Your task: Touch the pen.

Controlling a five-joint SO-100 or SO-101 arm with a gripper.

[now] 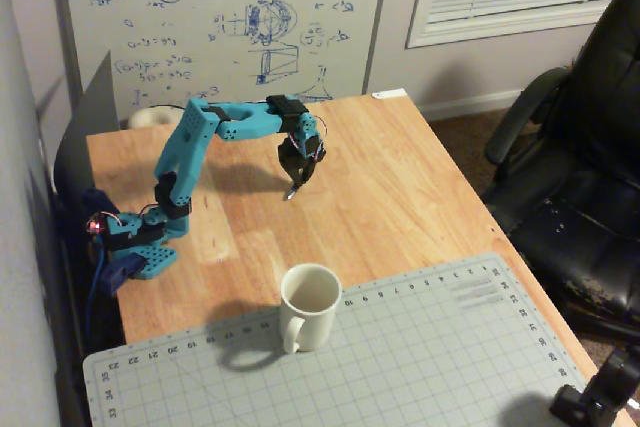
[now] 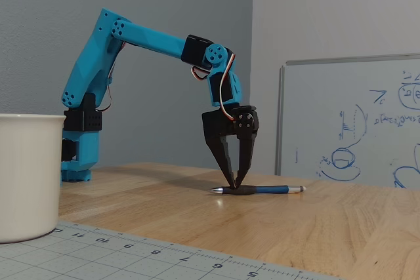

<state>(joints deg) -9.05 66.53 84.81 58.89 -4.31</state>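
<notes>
Wooden table [image 1: 400,187]. Carries: blue arm base [image 1: 140,257], pen [image 2: 259,189], gridded cutting mat [image 1: 420,367]. White mug [image 1: 308,305] stands on mat.

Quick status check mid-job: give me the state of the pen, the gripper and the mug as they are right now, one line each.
pen: lying flat on the wooden table, with the gripper's tips at its dark grip section.
gripper: pointing straight down, fingertips together at the pen; contact looks made.
white mug: upright, apparently empty, standing on the cutting mat, apart from the arm.
</notes>
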